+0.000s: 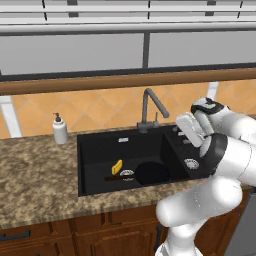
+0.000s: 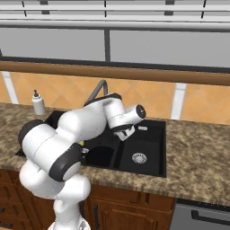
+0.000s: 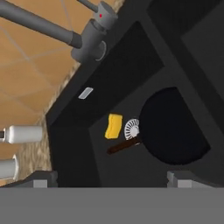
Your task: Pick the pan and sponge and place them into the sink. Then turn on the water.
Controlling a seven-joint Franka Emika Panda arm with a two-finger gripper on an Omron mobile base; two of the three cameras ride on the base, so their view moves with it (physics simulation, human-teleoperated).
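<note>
The black pan [image 1: 151,173] lies in the left basin of the black sink [image 1: 95,150], its brownish handle [image 3: 124,145] pointing left across the silver drain. Next to that handle lies the yellow sponge [image 1: 116,166], also on the basin floor; the hand view has the sponge [image 3: 114,126] and the pan [image 3: 175,131] side by side. My gripper [image 1: 180,135] hovers open above the divider between the basins, right of the dark grey faucet [image 1: 148,107], with nothing between its fingers. From the right base view the gripper [image 2: 126,133] hangs just under the wrist. No stream runs from the faucet spout.
A white soap dispenser [image 1: 60,129] stands on the granite counter [image 1: 35,175] left of the sink. The right basin [image 2: 143,148] holds just its drain. A tiled wall and a wooden ledge rise behind the faucet. Wooden cabinets sit below the counter.
</note>
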